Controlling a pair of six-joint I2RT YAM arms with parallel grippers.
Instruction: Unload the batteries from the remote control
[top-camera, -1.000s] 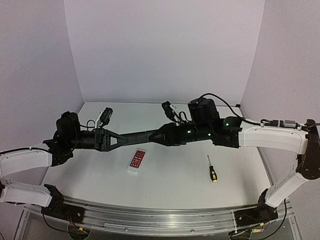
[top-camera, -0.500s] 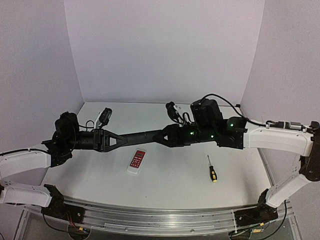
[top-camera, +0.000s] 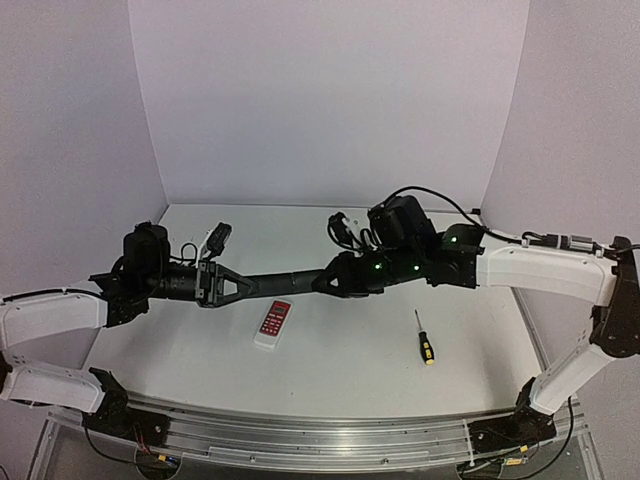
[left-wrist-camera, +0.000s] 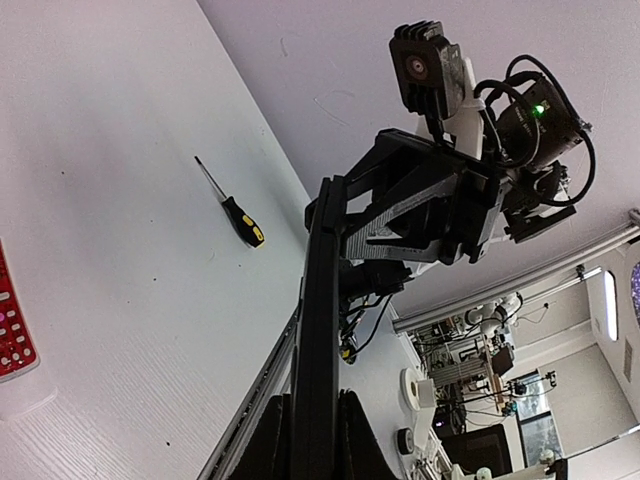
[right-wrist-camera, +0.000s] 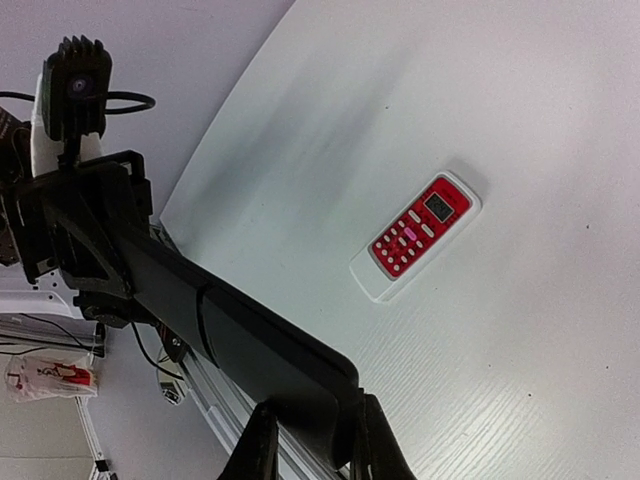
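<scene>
The slim black remote control (top-camera: 285, 281) hangs in the air above the table, held at its left end. My left gripper (top-camera: 238, 286) is shut on its left end, and in the left wrist view the remote (left-wrist-camera: 318, 330) runs up from between the fingers. My right gripper (top-camera: 325, 279) is part open around its right end. In the right wrist view the remote (right-wrist-camera: 230, 335) shows its smooth back with a cover seam. No batteries are in view.
A white remote with a red button panel (top-camera: 273, 323) lies on the table (top-camera: 350, 350) below the held remote; it also shows in the right wrist view (right-wrist-camera: 415, 235). A yellow-and-black screwdriver (top-camera: 424, 338) lies to the right, seen also in the left wrist view (left-wrist-camera: 232, 205).
Both arms shifted slightly with the black remote still between them; the left gripper moved a little down and the right wrist turned a bit. The left grip is unchanged; the right gripper closed further.
</scene>
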